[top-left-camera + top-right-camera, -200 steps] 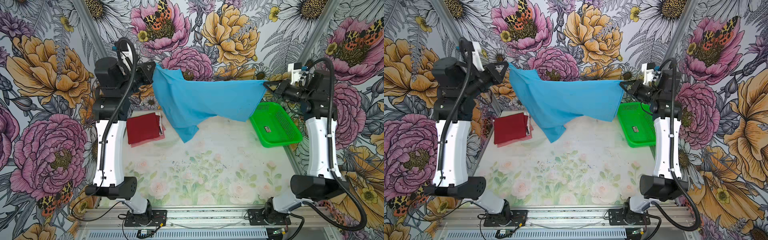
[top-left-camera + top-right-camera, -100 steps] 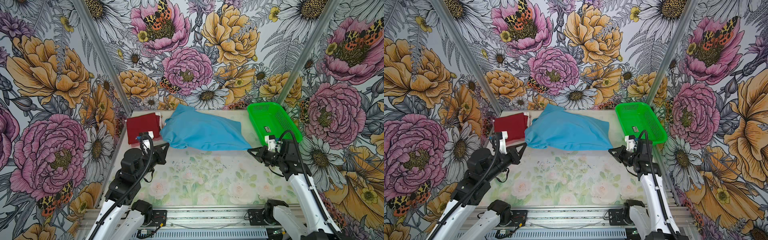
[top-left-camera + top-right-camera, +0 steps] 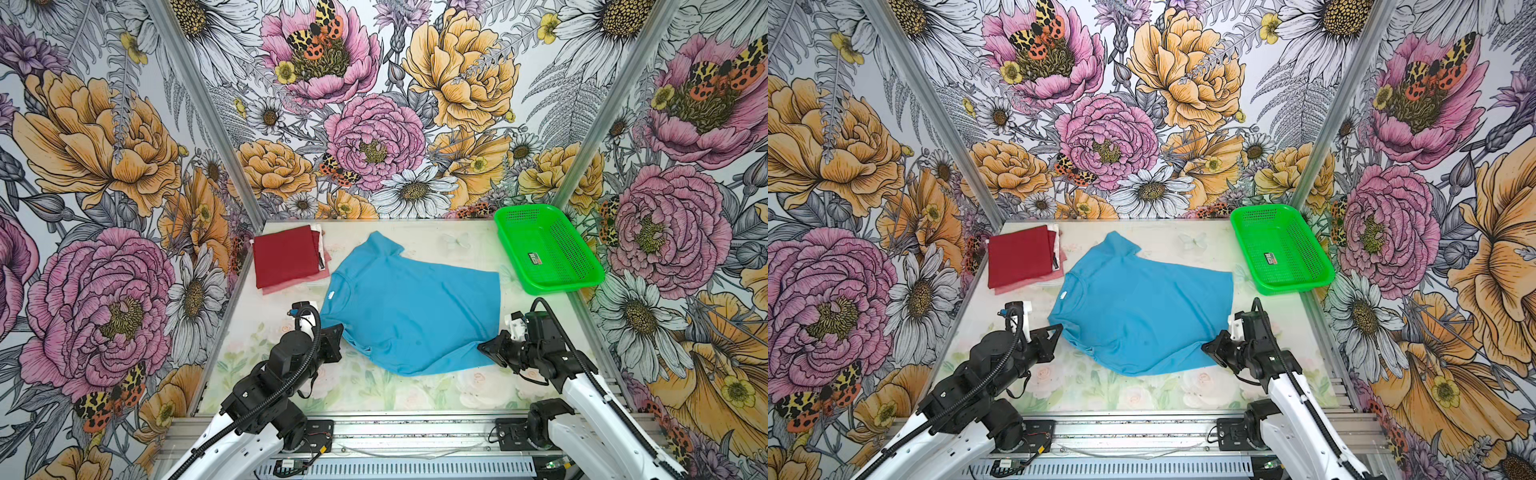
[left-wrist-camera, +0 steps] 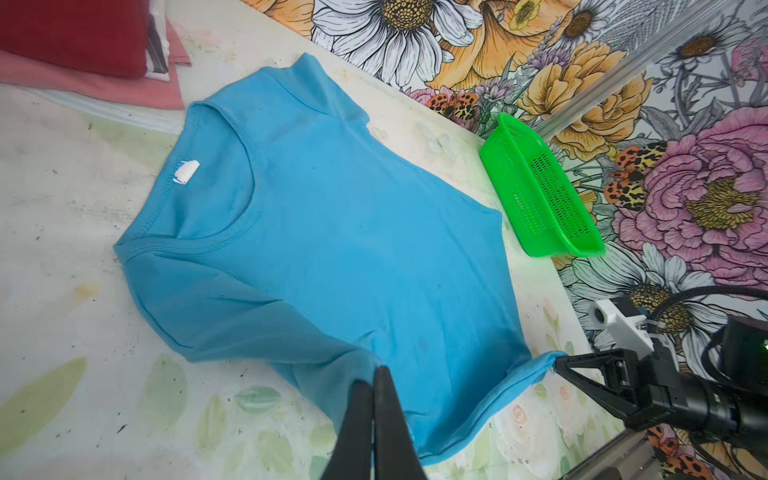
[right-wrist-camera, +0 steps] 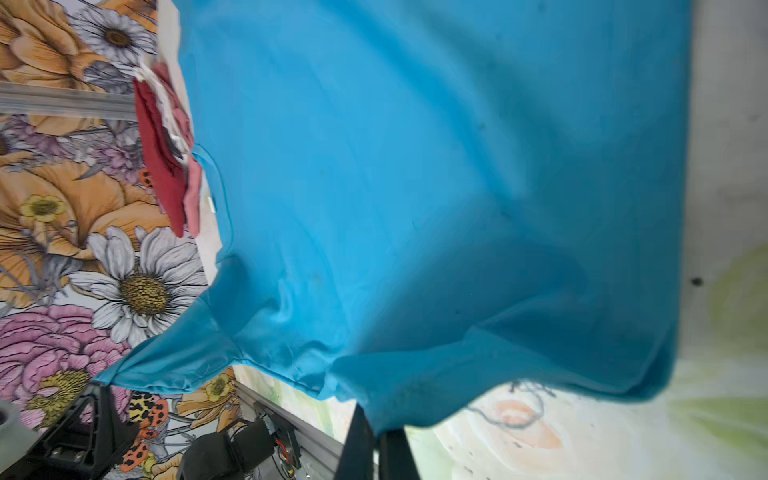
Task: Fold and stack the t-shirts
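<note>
Sky-blue soft cloth t-shirt (image 3: 411, 307) spread over the middle of the pale flower-printed counter (image 3: 374, 395) in both top views, neck opening to the left, hem to the right, one sleeve pointing far. Folded dark maroon cloth t-shirt (image 3: 286, 255) at the far left corner, stacked on a pinkish folded cloth shirt (image 3: 291, 286), a sliver of white cloth at the stack's right edge. Stack just beside the sky-blue t-shirt's collar, contact not clear. Bright green perforated plastic basket (image 3: 559, 286) at the far right, apart from the hem. Black left gripper (image 3: 340, 332) at the near sleeve, black right gripper (image 3: 479, 346) at the near hem corner, the right low over the counter, the left higher.

Left wrist view: left gripper (image 4: 376, 374) with jaws pressed together on a pinched fold of the near sleeve, cloth rising off the counter to meet them. Small white neck label (image 4: 185, 171) inside the collar. Right gripper (image 4: 559, 363) at the near right side of the sky-blue t-shirt (image 4: 332, 249), jaws clamped on the hem corner. Green basket (image 4: 532, 195) beyond the hem, maroon t-shirt (image 4: 75, 33) and pinkish shirt (image 4: 104, 87) past the collar.

Right wrist view: right gripper (image 5: 376, 432) with jaws closed tight on the hem corner, blurred sky-blue t-shirt (image 5: 415, 187) filling most of the frame. Left gripper (image 5: 99, 388) at the sleeve end, cloth drawn to a point there. Maroon t-shirt (image 5: 160, 166) edge-on beyond the collar.
</note>
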`<control>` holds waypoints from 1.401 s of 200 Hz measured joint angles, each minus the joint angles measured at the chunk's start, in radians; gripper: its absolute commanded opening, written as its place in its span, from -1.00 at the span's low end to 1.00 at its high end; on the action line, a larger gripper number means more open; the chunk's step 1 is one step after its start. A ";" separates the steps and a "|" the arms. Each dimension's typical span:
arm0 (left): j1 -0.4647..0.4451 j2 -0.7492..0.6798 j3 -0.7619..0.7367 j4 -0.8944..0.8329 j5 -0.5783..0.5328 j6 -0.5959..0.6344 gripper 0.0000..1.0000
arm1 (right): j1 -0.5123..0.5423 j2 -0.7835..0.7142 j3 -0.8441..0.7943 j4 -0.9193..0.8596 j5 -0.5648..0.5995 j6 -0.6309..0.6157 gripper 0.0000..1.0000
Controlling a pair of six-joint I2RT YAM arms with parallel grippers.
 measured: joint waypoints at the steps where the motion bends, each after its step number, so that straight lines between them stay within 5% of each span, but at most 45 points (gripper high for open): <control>1: 0.000 0.001 0.000 0.000 -0.002 0.000 -1.00 | 0.002 0.002 0.000 -0.002 0.003 0.000 -1.00; 48: 0.050 0.183 0.002 0.043 -0.012 0.037 -1.00 | 0.024 0.100 0.031 -0.034 0.112 -0.035 -1.00; 116: 0.351 0.572 0.118 0.271 0.263 0.149 -1.00 | -0.073 0.194 0.133 -0.039 0.198 -0.068 -1.00; 169: 0.343 0.847 0.290 0.399 0.341 0.199 -1.00 | -0.131 0.329 0.219 -0.036 0.203 -0.118 -1.00; 280: 0.338 1.154 0.481 0.424 0.340 0.269 -1.00 | -0.152 0.606 0.332 0.018 0.236 -0.196 -1.00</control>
